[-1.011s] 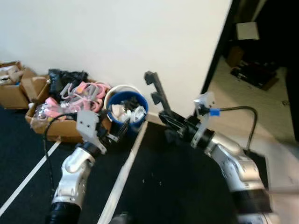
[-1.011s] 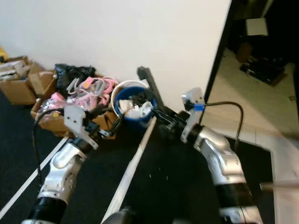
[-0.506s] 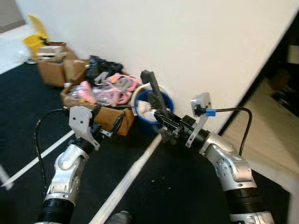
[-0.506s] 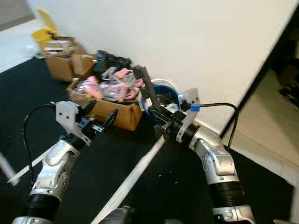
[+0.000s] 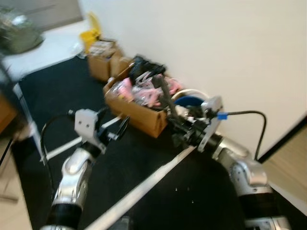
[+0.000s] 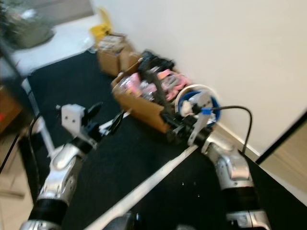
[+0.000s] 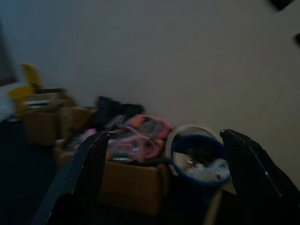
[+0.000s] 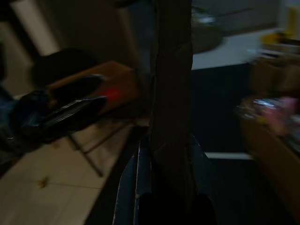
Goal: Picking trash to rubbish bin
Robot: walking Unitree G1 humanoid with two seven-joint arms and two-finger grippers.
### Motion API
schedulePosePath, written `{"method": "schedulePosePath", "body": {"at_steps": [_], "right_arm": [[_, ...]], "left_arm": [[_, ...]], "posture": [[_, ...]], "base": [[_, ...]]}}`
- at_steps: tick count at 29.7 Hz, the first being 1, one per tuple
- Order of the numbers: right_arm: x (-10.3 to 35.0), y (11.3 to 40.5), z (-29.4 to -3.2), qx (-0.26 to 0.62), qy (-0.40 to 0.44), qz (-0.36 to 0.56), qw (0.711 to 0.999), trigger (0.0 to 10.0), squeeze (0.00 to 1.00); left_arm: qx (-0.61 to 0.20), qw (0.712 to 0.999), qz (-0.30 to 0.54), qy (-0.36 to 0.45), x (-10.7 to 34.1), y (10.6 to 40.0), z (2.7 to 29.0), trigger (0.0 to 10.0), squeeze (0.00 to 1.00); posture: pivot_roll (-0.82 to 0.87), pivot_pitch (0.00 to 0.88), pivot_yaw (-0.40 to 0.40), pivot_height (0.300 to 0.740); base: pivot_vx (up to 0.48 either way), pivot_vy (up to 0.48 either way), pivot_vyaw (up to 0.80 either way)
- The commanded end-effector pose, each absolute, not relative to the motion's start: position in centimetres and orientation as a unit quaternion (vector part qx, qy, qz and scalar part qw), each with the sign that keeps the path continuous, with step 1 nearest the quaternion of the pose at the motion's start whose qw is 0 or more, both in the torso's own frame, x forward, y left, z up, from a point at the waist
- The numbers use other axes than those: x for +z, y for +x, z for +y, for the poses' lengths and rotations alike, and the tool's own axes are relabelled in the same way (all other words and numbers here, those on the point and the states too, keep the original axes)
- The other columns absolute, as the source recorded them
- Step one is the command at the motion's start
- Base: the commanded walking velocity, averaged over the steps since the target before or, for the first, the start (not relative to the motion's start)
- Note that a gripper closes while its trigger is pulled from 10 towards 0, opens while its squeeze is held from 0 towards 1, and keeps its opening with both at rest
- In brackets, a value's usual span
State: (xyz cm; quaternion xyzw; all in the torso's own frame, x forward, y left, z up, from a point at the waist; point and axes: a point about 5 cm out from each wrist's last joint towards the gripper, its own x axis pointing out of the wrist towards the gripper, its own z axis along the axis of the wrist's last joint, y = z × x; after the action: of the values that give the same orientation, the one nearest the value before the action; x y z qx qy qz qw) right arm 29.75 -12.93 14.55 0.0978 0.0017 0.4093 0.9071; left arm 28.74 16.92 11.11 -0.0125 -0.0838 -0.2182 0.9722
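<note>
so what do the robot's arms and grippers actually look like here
Both arms are jointed silver metal with ribbed black cuffs near the base. Each wrist carries a pale grey camera block, and each gripper has two long black fingers. A black cable loops off the left arm, another arcs over the right arm, which has a small blue tag by its block. Left gripper, right gripper.

A cluttered storage corner of what appears to be a home: cardboard boxes (image 5: 136,111) heaped with pink and black odds and ends line a bare white wall (image 5: 225,48), beside a blue rubbish bin (image 6: 197,101) on black carpet (image 5: 57,91) striped with white tape (image 5: 144,184).
</note>
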Motion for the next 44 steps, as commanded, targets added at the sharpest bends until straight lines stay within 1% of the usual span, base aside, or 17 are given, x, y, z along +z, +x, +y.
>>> {"method": "schedulePosePath", "body": {"at_steps": [1,11,13,15,17,19,21,22,23,24,25,26,28,34,41,44], "right_arm": [[14.2,29.6,-13.4,0.402,0.094,0.007,0.911,10.0,0.00],[14.1,29.6,-13.4,0.401,0.093,0.007,0.911,10.0,0.00],[14.1,29.6,-13.4,0.400,0.093,0.007,0.912,10.0,0.00],[14.1,29.6,-13.4,0.400,0.093,0.007,0.912,10.0,0.00],[14.1,29.7,-13.4,0.400,0.093,0.007,0.912,10.0,0.00],[14.1,29.7,-13.5,0.400,0.093,0.007,0.912,10.0,0.00],[14.1,29.7,-13.5,0.400,0.093,0.007,0.912,10.0,0.00],[14.1,29.7,-13.5,0.400,0.093,0.007,0.912,10.0,0.00],[14.1,29.7,-13.5,0.400,0.093,0.007,0.912,10.0,0.00],[14.1,29.8,-13.5,0.399,0.092,0.007,0.912,10.0,0.00],[14.1,29.8,-13.5,0.399,0.092,0.007,0.912,10.0,0.00],[14.1,29.8,-13.5,0.399,0.092,0.007,0.912,10.0,0.00],[14.1,29.7,-13.5,0.399,0.091,0.007,0.912,10.0,0.00],[14.1,29.8,-13.5,0.399,0.092,0.007,0.912,10.0,0.00],[14.1,29.8,-13.5,0.400,0.093,0.007,0.912,10.0,0.00],[14.3,29.8,-13.5,0.398,0.100,-0.002,0.912,10.0,0.00]], "left_arm": [[-0.223,0.972,-0.072,-0.008,10.6,28.6,16.7,10.0,0.00],[-0.234,0.970,-0.068,-0.015,10.5,28.4,16.4,10.0,0.00],[-0.285,0.956,-0.061,-0.034,10.5,27.7,16.0,10.0,0.00],[-0.298,0.952,-0.059,-0.036,10.5,27.4,16.0,10.0,0.00],[-0.343,0.937,-0.043,-0.045,10.4,26.6,16.2,10.0,0.00],[-0.394,0.918,-0.011,-0.038,9.9,25.5,16.5,10.0,0.00],[-0.394,0.918,-0.011,-0.038,9.9,25.5,16.5,10.0,0.00],[-0.417,0.908,0.009,-0.040,9.6,24.9,16.6,10.0,0.00],[-0.417,0.908,0.009,-0.040,9.6,24.9,16.6,10.0,0.00],[-0.451,0.890,0.037,-0.048,9.1,24.0,16.4,10.0,0.00],[-0.459,0.885,0.045,-0.054,8.9,23.8,16.3,10.0,0.00],[-0.459,0.885,0.045,-0.054,8.9,23.8,16.3,10.0,0.00],[-0.476,0.875,0.050,-0.071,8.8,23.3,15.9,10.0,0.00],[-0.486,0.868,0.049,-0.087,8.9,22.9,15.7,10.0,0.00],[-0.483,0.869,0.040,-0.100,9.6,22.7,15.6,10.0,0.00],[-0.484,0.867,0.035,-0.112,10.8,22.7,15.1,10.0,0.00]], "posture": [[0.02,0.000,0.000,0.740],[0.02,0.000,0.001,0.740],[0.02,0.000,0.001,0.740],[0.02,0.000,0.001,0.740],[0.02,0.000,-0.001,0.740],[0.02,0.000,-0.002,0.740],[0.02,0.000,-0.002,0.740],[0.02,0.000,0.000,0.740],[0.02,0.000,0.000,0.740],[0.02,0.000,0.000,0.740],[0.02,0.000,0.000,0.740],[0.02,0.000,0.000,0.740],[0.02,0.000,0.000,0.740],[0.02,0.000,-0.001,0.740],[0.02,0.000,0.000,0.740],[0.02,0.000,0.000,0.740]], "base": [[0.000,0.000,0.77],[0.000,0.000,0.77],[0.000,0.000,0.77],[0.000,0.000,0.77],[0.000,0.000,0.77],[0.000,0.000,0.77],[0.000,0.000,0.77],[0.000,0.000,0.77],[0.000,0.000,0.77],[0.000,0.000,0.77],[0.000,0.000,0.77],[0.000,0.000,0.77],[0.000,0.000,0.77],[0.000,0.000,0.77],[0.000,0.000,0.77],[0.000,0.000,0.76]]}}
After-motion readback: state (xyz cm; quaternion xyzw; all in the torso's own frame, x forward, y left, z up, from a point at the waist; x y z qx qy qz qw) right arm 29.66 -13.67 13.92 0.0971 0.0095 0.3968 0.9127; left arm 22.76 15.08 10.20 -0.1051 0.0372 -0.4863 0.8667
